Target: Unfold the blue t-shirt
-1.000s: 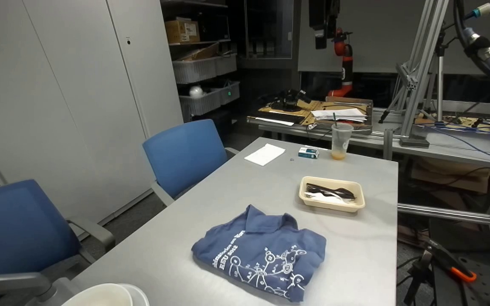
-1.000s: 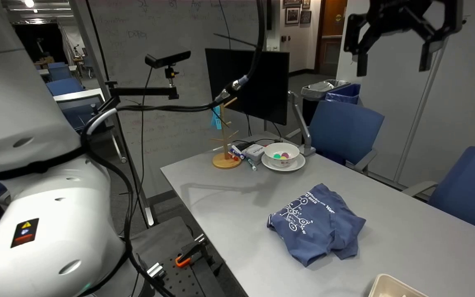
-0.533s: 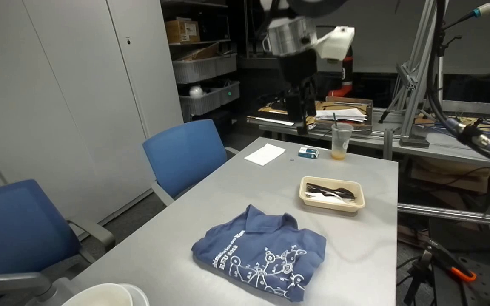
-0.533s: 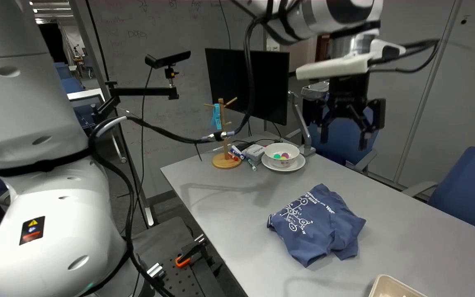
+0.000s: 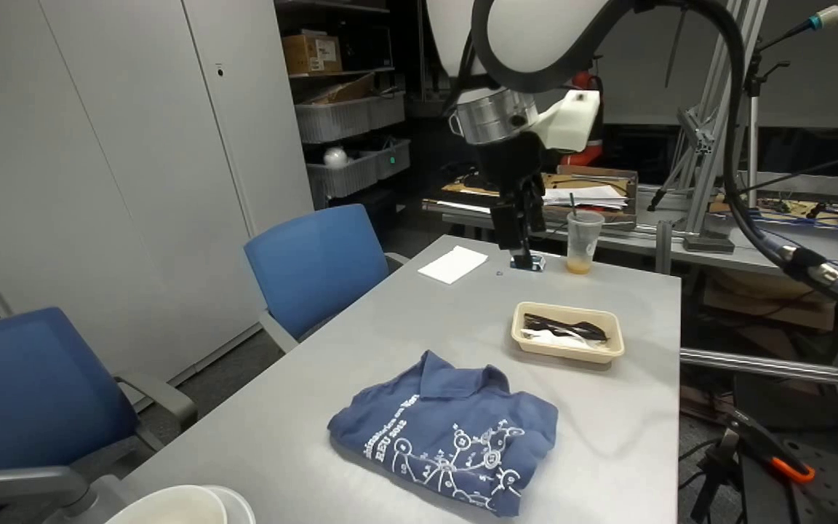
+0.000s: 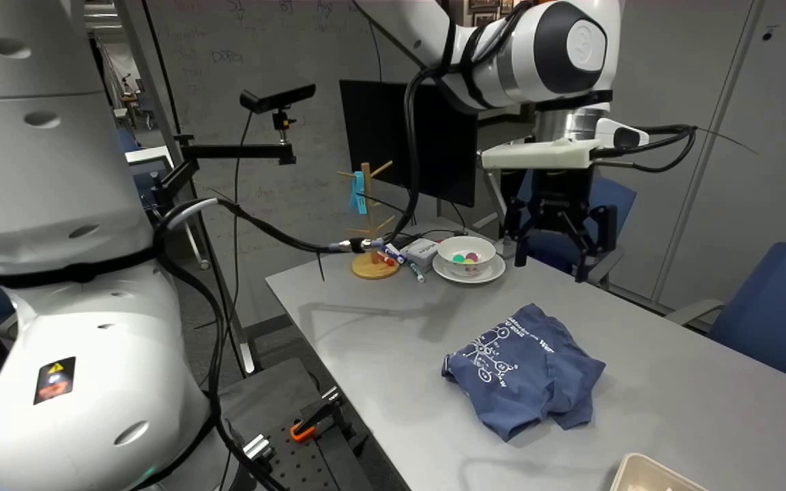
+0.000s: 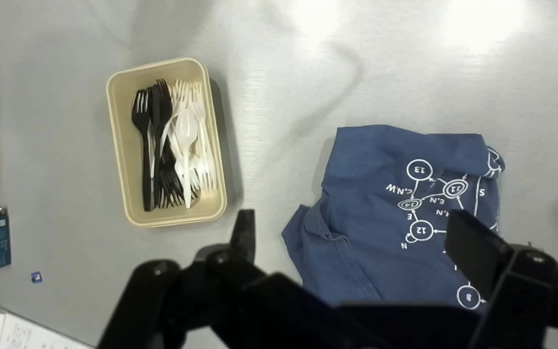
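Wrist view | tray (image 7: 125,155), 10 o'clock: a wide unfolding sweep could knock it | pincer (image 7: 350,221): jaws apart, holding nothing | shirt (image 7: 385,218), 4 o'clock, folded on tabletop (image 7: 66,145): pinching several layers would likely drag it whole

My gripper (image 6: 551,264): lowered | my cable connector (image 6: 357,244): lowered | small box (image 5: 538,263): now partly occluded by my gripper in an exterior view
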Controlling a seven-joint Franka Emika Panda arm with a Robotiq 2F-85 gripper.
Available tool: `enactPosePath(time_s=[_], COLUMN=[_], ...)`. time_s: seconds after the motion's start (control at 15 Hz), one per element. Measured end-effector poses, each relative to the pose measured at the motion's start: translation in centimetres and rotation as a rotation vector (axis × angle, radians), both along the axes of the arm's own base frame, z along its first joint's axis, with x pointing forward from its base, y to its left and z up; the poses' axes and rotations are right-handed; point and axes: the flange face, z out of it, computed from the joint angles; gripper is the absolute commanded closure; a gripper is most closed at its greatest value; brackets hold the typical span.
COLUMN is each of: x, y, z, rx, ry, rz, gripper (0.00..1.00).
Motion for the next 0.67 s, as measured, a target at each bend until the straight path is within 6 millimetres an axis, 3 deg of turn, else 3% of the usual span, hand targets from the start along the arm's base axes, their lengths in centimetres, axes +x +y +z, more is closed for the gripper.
enactPosePath(time_s=[0.33,0.67], x=[0.3,0.3], y=[-0.4,-0.6], z=[-2.5,-8.7], rx=[0.003,0.020], ry=[0.033,0.076], rz=[-0.003,-0.002], gripper=[0.00,0.00])
